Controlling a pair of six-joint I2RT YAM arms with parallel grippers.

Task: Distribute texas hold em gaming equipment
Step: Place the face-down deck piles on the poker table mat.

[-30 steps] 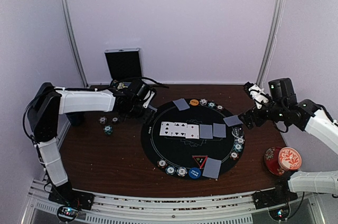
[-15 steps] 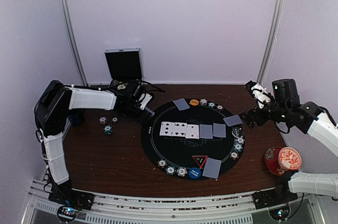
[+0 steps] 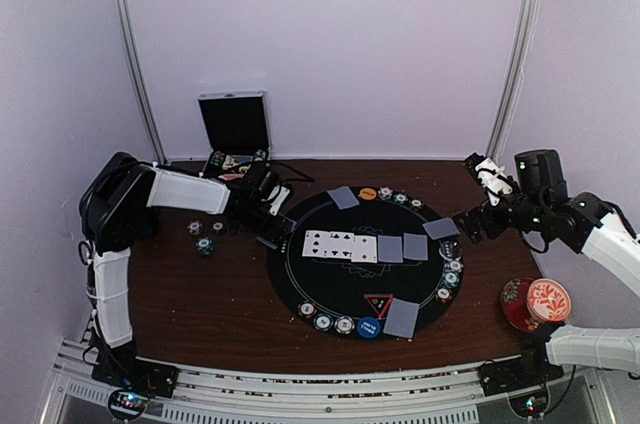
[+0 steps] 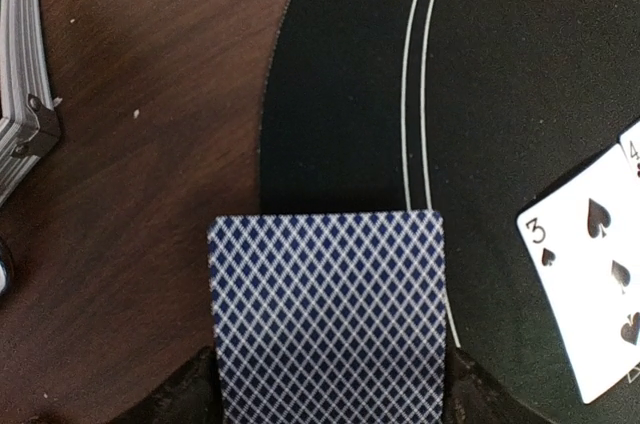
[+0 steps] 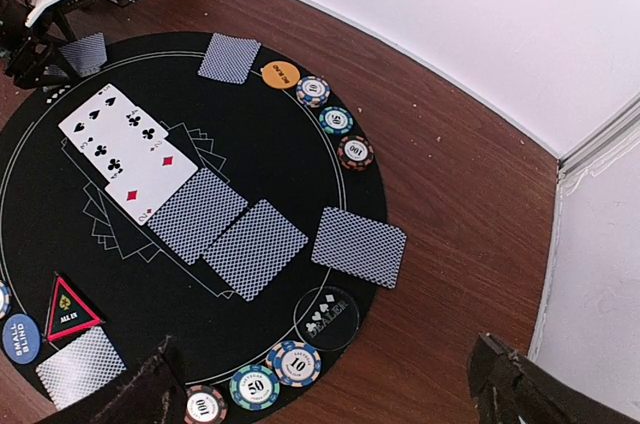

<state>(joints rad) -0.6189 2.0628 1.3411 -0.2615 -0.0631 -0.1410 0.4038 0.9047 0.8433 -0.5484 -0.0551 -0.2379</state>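
Observation:
My left gripper [image 3: 272, 220] is at the left rim of the black round mat [image 3: 350, 279]. A blue-backed playing card [image 4: 325, 314] spans from one of its fingers to the other, reaching over the mat's edge. Face-up cards [image 3: 335, 244] and face-down cards [image 3: 402, 246] lie in a row mid-mat. Single face-down cards [image 5: 359, 246] lie round the rim, along with chips [image 5: 293, 362], an orange button [image 5: 279, 74], a blue button [image 3: 368, 328] and a red triangle marker [image 5: 66, 312]. My right gripper [image 3: 478, 202] hangs open and empty above the mat's right edge.
An open metal case [image 3: 234, 124] stands at the back left, and a few loose chips [image 3: 204, 244] lie on the wood nearby. A red floral cup and saucer [image 3: 535, 302] sits at the front right. A clear dealer disc [image 5: 327, 316] lies on the mat's right rim.
My left arm has moved towards the front along the mat's left rim, carrying the card. The right arm has barely moved.

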